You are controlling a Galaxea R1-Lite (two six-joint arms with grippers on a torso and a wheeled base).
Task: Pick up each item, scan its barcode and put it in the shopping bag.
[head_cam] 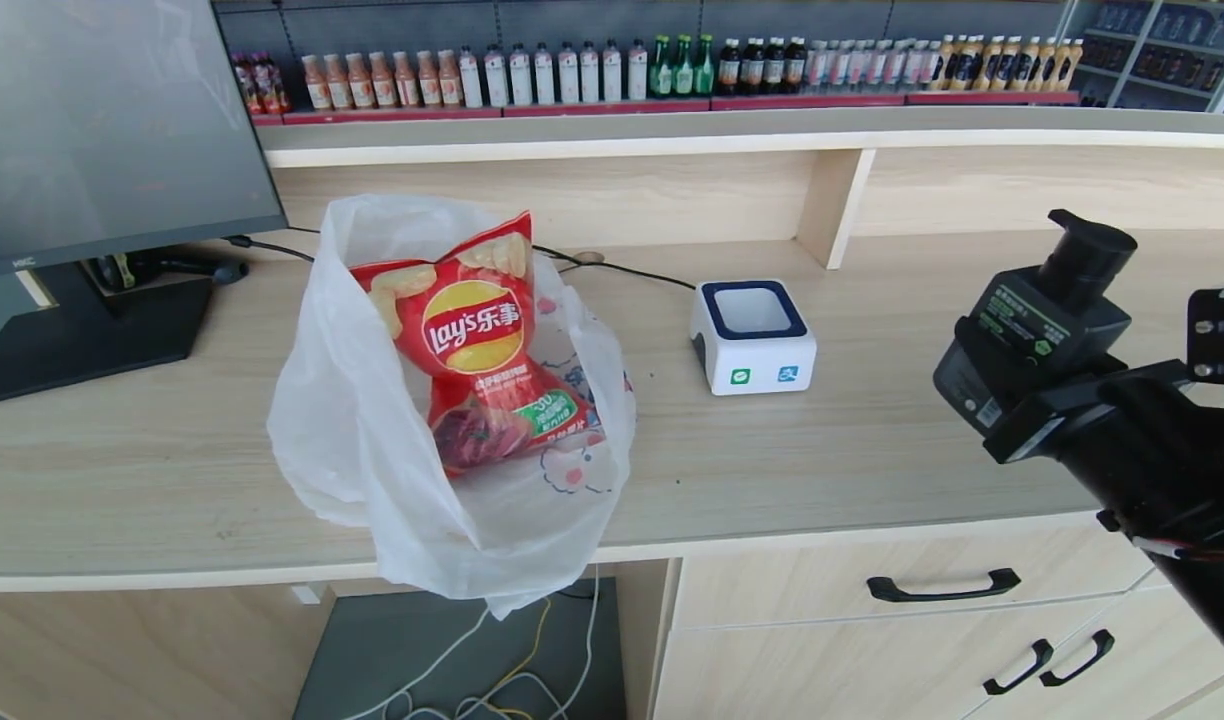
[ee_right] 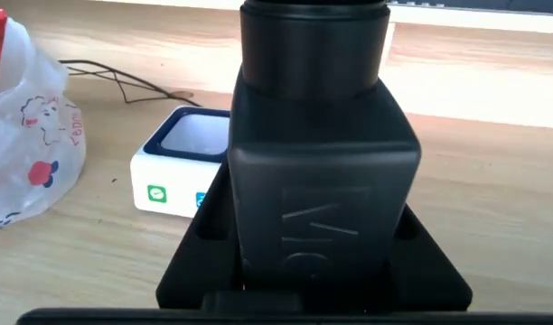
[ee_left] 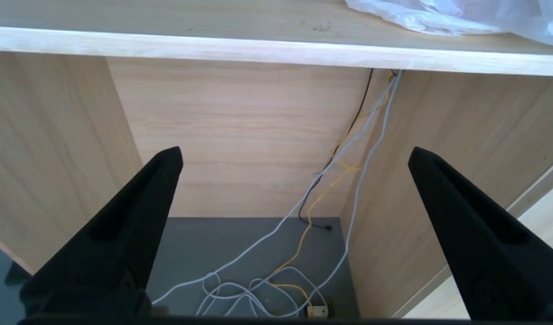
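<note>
One black bottle [head_cam: 1050, 318] is clamped in my right gripper [ee_right: 313, 280], held above the counter [head_cam: 872, 440] to the right of the scanner [head_cam: 752, 335]. Chips [head_cam: 472, 330] stand in the bag [head_cam: 362, 470]. My left gripper [ee_left: 296, 158] is just off the counter's front edge, fingers apart.

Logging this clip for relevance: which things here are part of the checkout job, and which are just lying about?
Job: black container in the right gripper; barcode scanner; shopping bag; chip packet inside it.
Lying about: monitor; drink bottles on the shelf; cables under the counter.
</note>
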